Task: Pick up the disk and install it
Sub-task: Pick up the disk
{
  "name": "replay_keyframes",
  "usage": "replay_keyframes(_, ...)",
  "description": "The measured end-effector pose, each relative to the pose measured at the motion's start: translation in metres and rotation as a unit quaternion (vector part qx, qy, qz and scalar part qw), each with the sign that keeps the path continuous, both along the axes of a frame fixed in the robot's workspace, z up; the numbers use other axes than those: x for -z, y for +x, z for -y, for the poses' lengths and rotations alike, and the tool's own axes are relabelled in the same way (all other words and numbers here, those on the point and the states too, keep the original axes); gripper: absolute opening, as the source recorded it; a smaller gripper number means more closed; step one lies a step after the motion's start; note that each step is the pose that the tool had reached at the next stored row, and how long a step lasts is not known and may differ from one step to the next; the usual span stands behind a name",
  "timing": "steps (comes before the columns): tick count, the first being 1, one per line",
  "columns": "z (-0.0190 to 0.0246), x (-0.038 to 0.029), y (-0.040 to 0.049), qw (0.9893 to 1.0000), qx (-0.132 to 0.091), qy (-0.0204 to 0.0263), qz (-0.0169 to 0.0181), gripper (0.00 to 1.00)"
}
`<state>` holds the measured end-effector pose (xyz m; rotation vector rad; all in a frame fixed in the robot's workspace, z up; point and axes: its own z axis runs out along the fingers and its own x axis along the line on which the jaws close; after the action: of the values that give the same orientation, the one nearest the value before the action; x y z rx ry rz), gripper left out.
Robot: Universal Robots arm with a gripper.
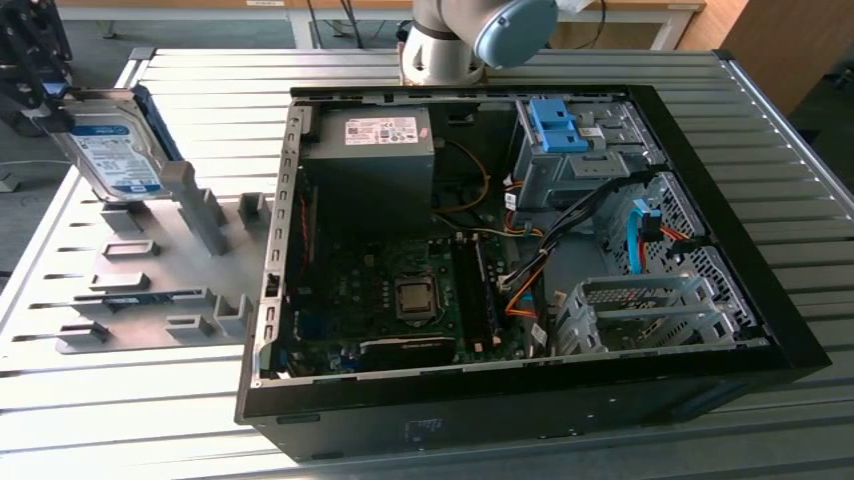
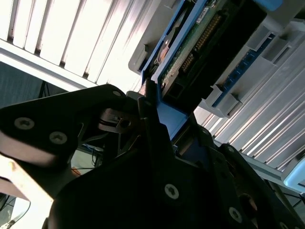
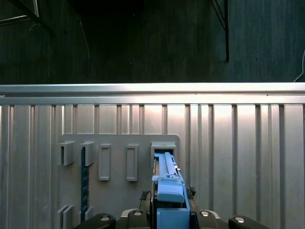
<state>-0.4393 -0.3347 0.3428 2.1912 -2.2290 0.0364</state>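
Aluminium slats make up the desk (image 1: pixel 227 80), which carries an open black computer case (image 1: pixel 507 415) across the middle and right of the exterior view. A grey slotted plate (image 1: pixel 174 272) lies at the left, and the pale arm (image 1: pixel 447 45) rises at the top centre.

At the upper left of the exterior view the disk (image 1: pixel 118 150) stands on edge, slightly tilted, over the plate's far end. Whether it touches the plate I cannot tell. It has a silver metal face, a white-and-blue label and bright blue rails along its sides. In the second wrist view the disk (image 2: pixel 200 43) shows a green circuit board. The black fingers (image 2: pixel 147 102) are closed narrowly on one blue rail, which also shows in the first wrist view (image 3: pixel 167 188).
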Motion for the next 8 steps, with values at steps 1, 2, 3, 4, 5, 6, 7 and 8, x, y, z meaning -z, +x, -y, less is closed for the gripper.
replay_keyframes(1,0.0000,-0.0019,0.0000,1.0000,0.000,0.0000,0.0000,0.36)
replay_keyframes(2,0.0000,-0.0035,0.0000,1.0000,0.000,0.0000,0.0000,0.36)
replay_keyframes(3,0.0000,-0.0042,0.0000,1.0000,0.000,0.0000,0.0000,0.36)
replay_keyframes(4,0.0000,-0.0041,0.0000,1.0000,0.000,0.0000,0.0001,0.36)
replay_keyframes(5,0.0000,-0.0041,0.0000,1.0000,0.000,0.0000,0.0001,0.36)
replay_keyframes(6,0.0000,-0.0041,0.0000,1.0000,0.000,0.0000,0.0001,0.36)
replay_keyframes(7,0.0000,-0.0041,0.0000,1.0000,0.000,0.0000,0.0001,0.36)
replay_keyframes(8,0.0000,-0.0042,0.0000,1.0000,0.000,0.0000,0.0000,0.36)
